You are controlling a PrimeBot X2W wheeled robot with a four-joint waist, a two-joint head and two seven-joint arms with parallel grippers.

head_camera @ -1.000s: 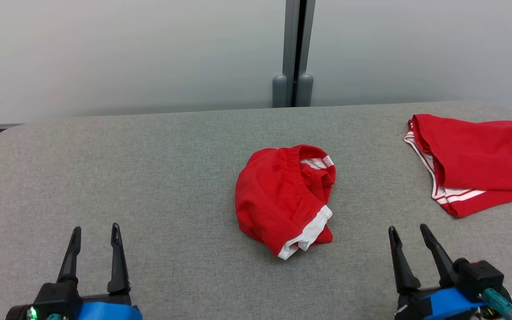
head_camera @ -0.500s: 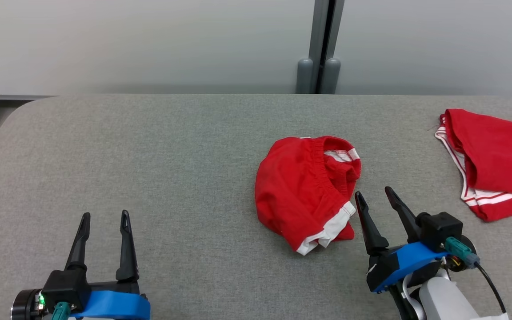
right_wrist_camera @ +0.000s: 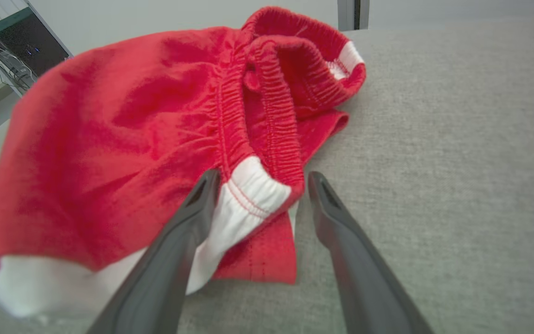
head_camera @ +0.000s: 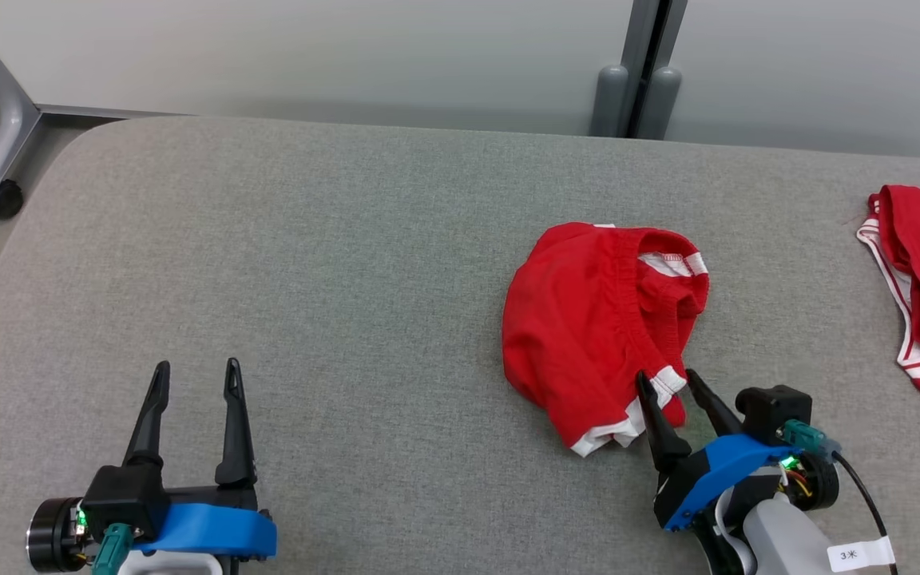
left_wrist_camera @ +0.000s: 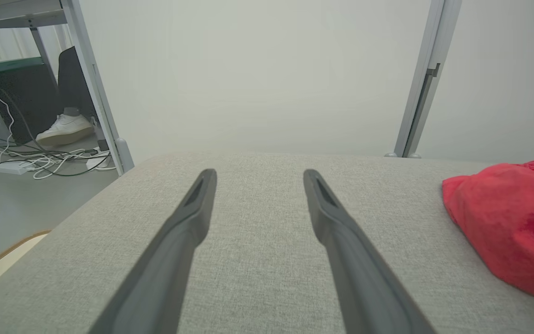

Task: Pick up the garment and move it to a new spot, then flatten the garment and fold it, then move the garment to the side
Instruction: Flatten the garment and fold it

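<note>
Right gripper [head_camera: 667,378] at lower right sits wide open, straddling the red garment [head_camera: 588,319] at its white hem [right_wrist_camera: 253,185], no grip. Left gripper [head_camera: 195,369], lower left: open, empty.

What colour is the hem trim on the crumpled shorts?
White trim, clearest in the right wrist view.

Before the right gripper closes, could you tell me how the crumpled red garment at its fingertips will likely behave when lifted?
Probably floppy: the red garment lies bunched in soft folds, so it should hang and unfurl. Likely light, as thin cloth. The open right gripper straddles only its white hem, so the rest may trail over the table.
</note>
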